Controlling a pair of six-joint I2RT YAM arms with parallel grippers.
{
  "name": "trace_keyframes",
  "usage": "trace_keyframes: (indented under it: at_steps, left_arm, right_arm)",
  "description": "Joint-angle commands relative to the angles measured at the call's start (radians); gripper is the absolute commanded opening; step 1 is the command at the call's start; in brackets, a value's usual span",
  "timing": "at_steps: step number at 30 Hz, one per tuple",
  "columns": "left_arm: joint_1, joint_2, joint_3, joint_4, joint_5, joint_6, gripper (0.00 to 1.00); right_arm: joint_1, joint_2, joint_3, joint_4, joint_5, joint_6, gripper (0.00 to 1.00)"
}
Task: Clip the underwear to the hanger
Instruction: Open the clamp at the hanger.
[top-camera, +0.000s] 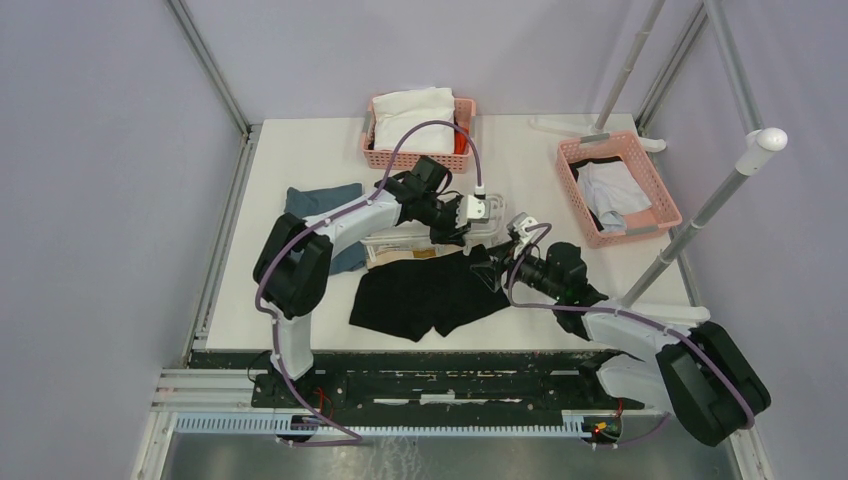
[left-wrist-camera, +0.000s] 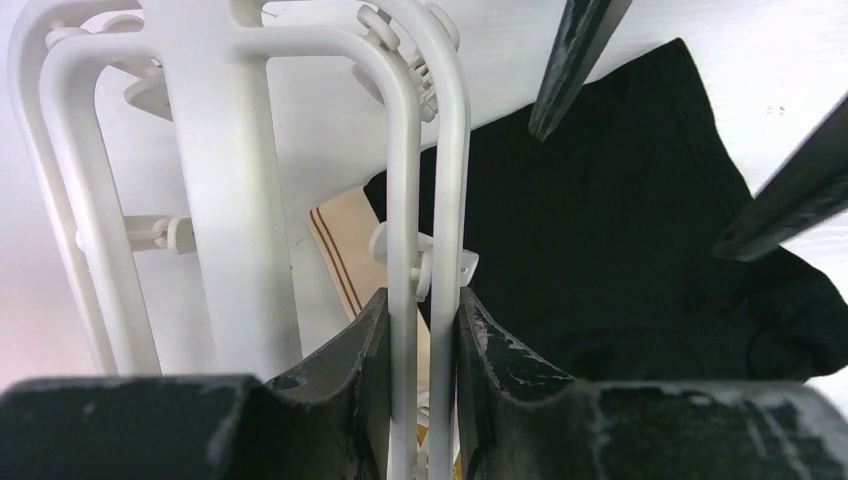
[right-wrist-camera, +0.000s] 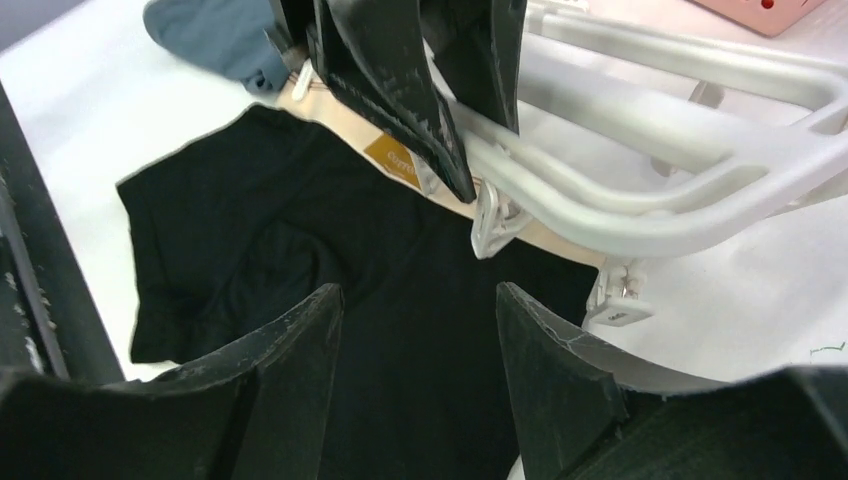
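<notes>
The left pincer is clamped on a rail of the hanger. The right pincer gapes above the underwear, which lies flat on the table, waistband under the hanger. A blue-grey cloth lies left, a pink basket right.

Nothing here that I can actually read. The one bit of print sits on a small orange-brown label at the top edge of the underwear (my right wrist view shows it best), its letters blurred and partly covered.
</notes>
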Motion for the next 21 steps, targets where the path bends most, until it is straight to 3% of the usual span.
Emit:
trace_keyframes:
  at_steps: [1, 10, 21]
  left_arm:
    - [0.000, -0.092, 0.057, -0.020, 0.043, 0.067, 0.03]
    - [-0.001, -0.117, 0.054, -0.055, 0.045, 0.106, 0.03]
    - [0.000, -0.143, 0.043, -0.058, 0.058, 0.128, 0.03]
  right_arm:
    - [0.014, 0.064, -0.038, 0.253, -0.025, -0.107, 0.67]
    - [0.016, 0.233, -0.055, 0.520, 0.003, -0.162, 0.73]
    - [0.016, 0.412, -0.072, 0.818, -0.029, -0.102, 0.73]
